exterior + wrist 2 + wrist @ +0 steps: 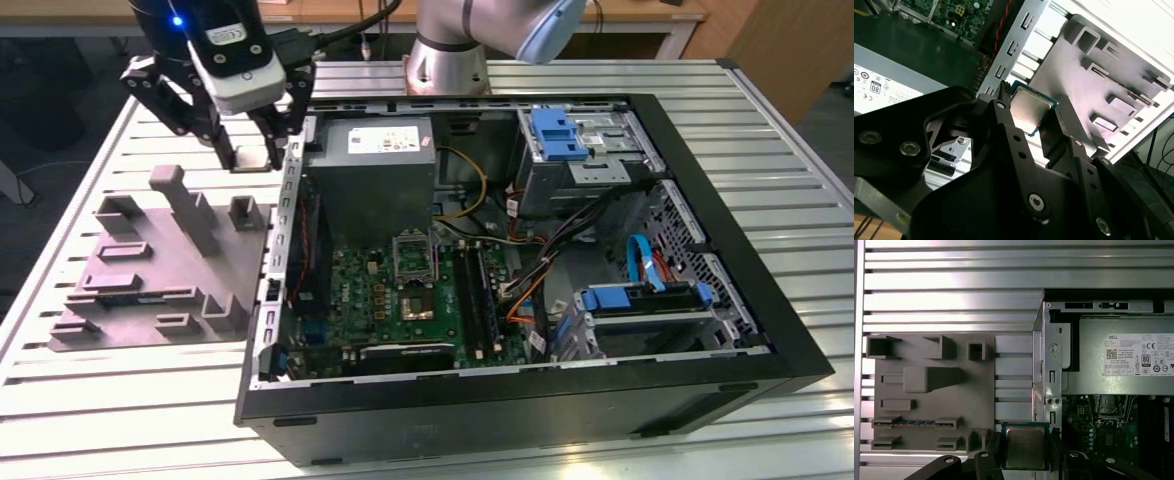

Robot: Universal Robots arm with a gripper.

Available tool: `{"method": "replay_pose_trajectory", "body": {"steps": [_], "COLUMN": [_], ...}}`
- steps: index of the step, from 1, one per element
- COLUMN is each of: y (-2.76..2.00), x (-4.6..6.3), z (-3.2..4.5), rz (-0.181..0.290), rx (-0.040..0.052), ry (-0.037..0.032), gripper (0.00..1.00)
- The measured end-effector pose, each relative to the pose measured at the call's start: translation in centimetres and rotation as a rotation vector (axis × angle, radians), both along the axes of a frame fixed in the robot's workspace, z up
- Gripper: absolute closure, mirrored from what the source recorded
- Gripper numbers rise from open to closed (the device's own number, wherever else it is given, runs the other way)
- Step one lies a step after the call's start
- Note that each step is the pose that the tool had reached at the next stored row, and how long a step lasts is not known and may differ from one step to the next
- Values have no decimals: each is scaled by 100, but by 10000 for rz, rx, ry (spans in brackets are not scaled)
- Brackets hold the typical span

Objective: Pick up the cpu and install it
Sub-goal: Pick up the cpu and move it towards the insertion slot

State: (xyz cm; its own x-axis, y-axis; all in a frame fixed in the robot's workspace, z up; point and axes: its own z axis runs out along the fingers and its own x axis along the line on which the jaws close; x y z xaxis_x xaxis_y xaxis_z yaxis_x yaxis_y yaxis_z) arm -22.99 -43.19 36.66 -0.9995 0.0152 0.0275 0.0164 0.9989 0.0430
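My gripper [1029,107] has its jaws clamped on the cpu [1025,446]. I see it above the table [120,400], between the grey fixture [147,270] and the case [534,400].

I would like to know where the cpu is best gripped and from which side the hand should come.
Grip the cpu by two opposite thin edges, coming down over its flat metal top, as the hand, shut on it, does in the first wrist view. It is a thin flat square, so only its rim gives parallel faces to pinch.
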Motion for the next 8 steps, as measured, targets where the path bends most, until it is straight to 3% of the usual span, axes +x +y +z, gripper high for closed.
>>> {"method": "replay_pose_trajectory", "body": {"steps": [8], "y": [-1], "x": [131], "z": [0], "rz": [0], "rx": [0], "ry": [0], "gripper": [53]}}
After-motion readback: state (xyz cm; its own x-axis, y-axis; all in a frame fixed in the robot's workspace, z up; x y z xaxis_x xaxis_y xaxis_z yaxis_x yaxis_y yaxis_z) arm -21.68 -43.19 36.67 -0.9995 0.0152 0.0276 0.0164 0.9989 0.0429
